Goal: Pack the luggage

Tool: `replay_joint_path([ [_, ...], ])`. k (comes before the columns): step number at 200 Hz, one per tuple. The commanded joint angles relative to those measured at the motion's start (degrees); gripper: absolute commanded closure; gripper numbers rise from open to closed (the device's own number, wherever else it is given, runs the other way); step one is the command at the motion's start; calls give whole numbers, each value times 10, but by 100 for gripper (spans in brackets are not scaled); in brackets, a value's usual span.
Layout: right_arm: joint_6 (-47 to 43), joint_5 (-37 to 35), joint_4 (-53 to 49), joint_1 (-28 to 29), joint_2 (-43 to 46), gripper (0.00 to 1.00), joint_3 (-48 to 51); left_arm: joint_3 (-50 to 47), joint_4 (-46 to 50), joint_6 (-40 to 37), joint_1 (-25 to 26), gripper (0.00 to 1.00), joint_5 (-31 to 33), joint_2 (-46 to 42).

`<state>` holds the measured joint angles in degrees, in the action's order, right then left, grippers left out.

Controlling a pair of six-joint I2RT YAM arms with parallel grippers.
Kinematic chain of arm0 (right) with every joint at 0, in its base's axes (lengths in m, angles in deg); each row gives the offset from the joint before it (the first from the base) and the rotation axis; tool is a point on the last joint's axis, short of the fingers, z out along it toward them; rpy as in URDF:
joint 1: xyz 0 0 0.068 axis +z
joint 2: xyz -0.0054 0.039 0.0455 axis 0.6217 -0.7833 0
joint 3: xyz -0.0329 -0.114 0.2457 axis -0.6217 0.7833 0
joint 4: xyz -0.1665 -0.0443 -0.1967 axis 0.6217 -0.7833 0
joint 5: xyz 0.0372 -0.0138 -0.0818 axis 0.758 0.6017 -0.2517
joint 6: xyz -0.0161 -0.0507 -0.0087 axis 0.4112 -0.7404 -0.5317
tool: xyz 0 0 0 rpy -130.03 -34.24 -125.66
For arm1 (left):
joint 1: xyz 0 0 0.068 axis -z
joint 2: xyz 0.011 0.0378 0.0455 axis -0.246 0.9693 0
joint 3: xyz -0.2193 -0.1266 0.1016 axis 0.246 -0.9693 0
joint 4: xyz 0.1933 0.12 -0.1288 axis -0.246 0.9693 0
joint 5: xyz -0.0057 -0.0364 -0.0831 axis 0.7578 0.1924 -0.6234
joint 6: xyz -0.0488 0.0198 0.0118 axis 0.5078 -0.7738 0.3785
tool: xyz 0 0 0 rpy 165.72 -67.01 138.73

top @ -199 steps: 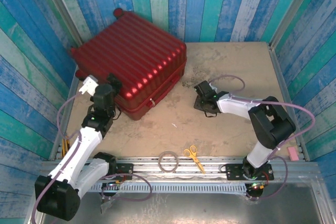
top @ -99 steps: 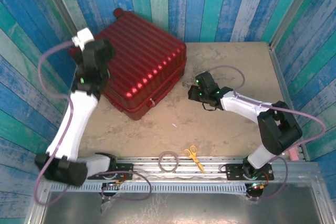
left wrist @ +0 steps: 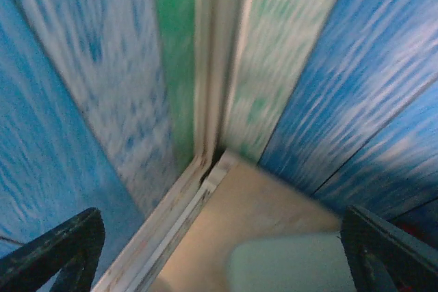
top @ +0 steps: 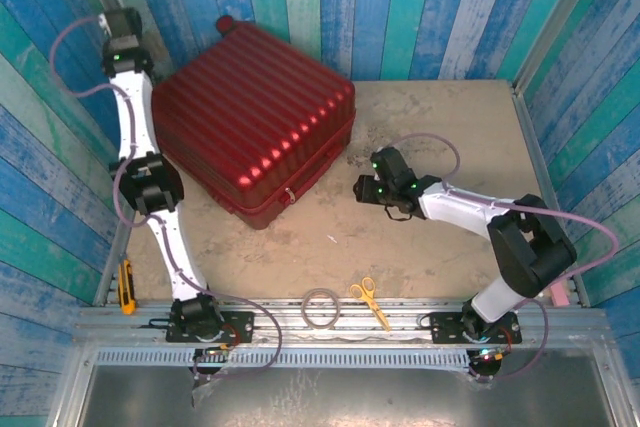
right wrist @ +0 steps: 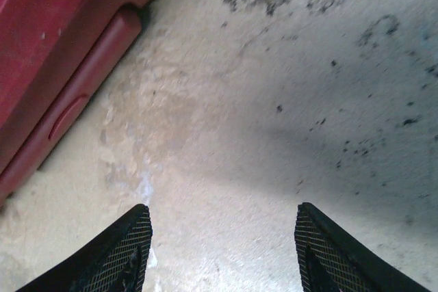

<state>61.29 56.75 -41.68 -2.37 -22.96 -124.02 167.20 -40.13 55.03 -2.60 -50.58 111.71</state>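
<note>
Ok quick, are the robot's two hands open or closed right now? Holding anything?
Left gripper: open wide, holding nothing.
Right gripper: open, holding nothing, over the bare table beside the red suitcase.

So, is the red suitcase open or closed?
Closed. The red suitcase lies flat, both shell halves together along the seam; no lining shows.

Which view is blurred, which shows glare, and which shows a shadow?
Left wrist view: the blue painted wall planks are smeared into streaks; top external view: sharp, with white glare spots along the ribs of the glossy red hard-shell suitcase; right wrist view: a soft shadow band crosses the pale stained tabletop.
</note>
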Motion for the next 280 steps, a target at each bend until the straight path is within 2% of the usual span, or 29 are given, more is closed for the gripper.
replay_joint_path([
  [1, -21, 9, 8, 11, 0, 42, 3, 2, 22, -14, -12, 10, -73, 53],
  [33, -35, -1, 5, 13, -3, 42, -4, 34, 82, -58, -11, 10, -173, 92],
  [63, -50, -6, 16, 13, 3, 41, -10, 26, 140, -102, 5, 11, -310, 113],
  [92, -80, -5, 69, 13, 19, 41, 11, -61, 170, -153, 49, 14, -339, 95],
  [119, -191, 22, 224, 21, 75, 42, 102, -169, 129, -157, 76, 16, -328, 37],
  [141, -297, 37, 350, 39, 125, 38, 197, -234, 94, -146, 81, 17, -327, -16],
  [179, -363, 84, 339, 73, 128, 35, 197, -293, 68, -142, 98, 18, -292, -66],
  [214, -356, 68, 394, 95, 139, 35, 228, -323, 31, -112, 105, 17, -245, -102],
  [239, -362, 67, 373, 95, 161, 35, 253, -376, -43, -81, 104, 14, -216, -166],
  [261, -364, 28, 312, 95, 202, 34, 261, -426, -109, -53, 105, 13, -177, -235],
  [280, -349, -37, 240, 95, 256, 34, 269, -469, -150, -32, 105, 13, -145, -295],
])
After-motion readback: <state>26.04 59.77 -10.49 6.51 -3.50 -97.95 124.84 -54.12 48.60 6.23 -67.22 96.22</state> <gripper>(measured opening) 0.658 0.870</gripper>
